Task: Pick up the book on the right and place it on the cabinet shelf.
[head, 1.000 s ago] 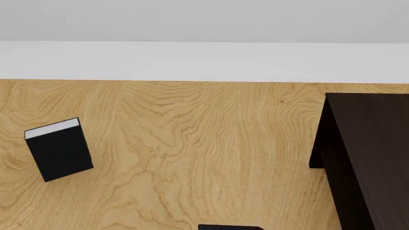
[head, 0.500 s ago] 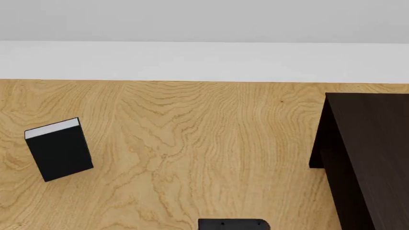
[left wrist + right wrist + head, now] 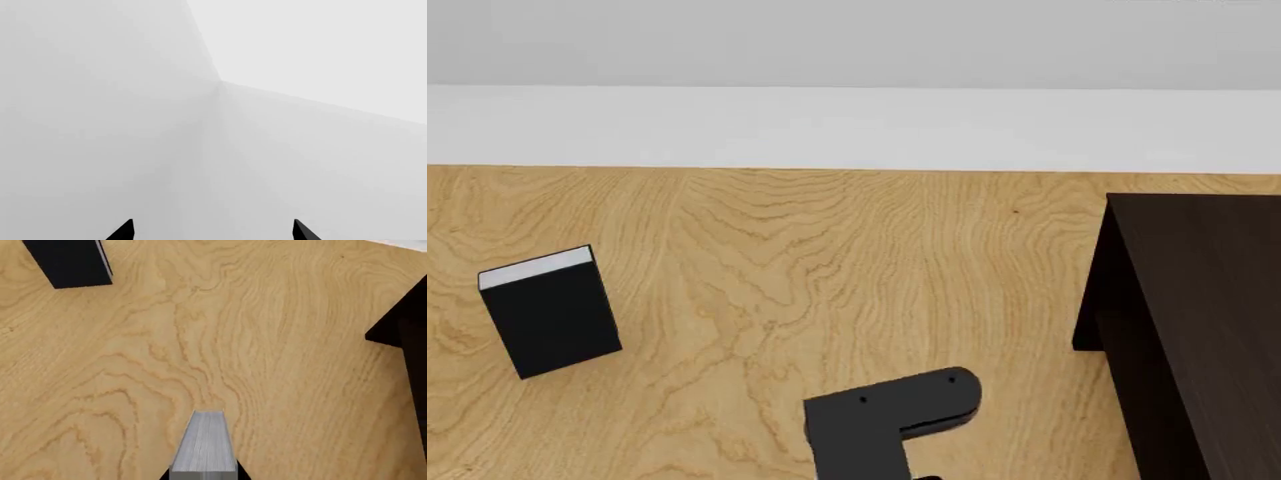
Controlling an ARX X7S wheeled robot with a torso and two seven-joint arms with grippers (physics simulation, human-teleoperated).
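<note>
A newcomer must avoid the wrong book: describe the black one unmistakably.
On the wooden table, look left, far from the dark cabinet. The black book sits there alone; its black cover and white page edge set it apart from the grey book in the right gripper.

The right gripper (image 3: 203, 475) was clamped on the book (image 3: 204, 447), raised above the tabletop. The left gripper (image 3: 212, 231) pointed at blank wall, its two dark fingertips (image 3: 123, 231) spread apart.
</note>
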